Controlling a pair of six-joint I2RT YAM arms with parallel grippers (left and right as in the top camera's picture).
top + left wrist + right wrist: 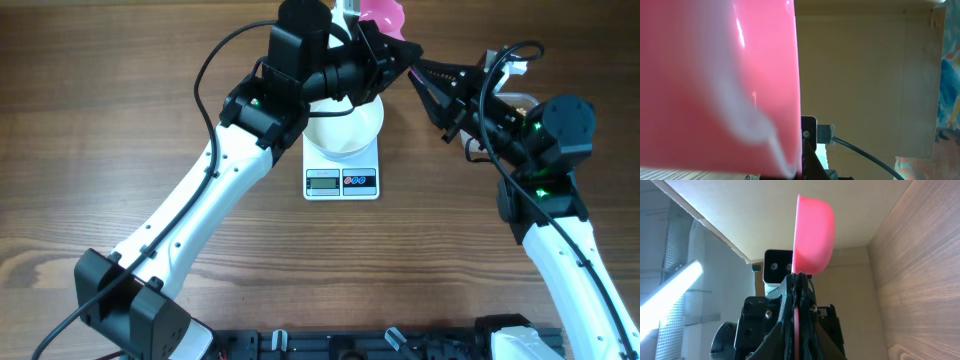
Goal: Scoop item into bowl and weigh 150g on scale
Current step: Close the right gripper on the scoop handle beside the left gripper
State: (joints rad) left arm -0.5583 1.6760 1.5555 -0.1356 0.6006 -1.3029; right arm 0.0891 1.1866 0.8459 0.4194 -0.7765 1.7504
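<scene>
The right pincer [797, 282] is part open around the thin handle [798, 325] of one pink scoop [812, 235], whose cup rises above it. The left pincer [405, 52] is closed, and its tip meets the right one at the scoop; whether it grips, I cannot tell. Under the left arm, one white bowl [348, 132] sits on one scale [341, 168], near the middle of the table [120, 90] toward the far edge. The front edge of the scale carries one grey display [322, 181] and two buttons [360, 181]; the digits are too small to read.
</scene>
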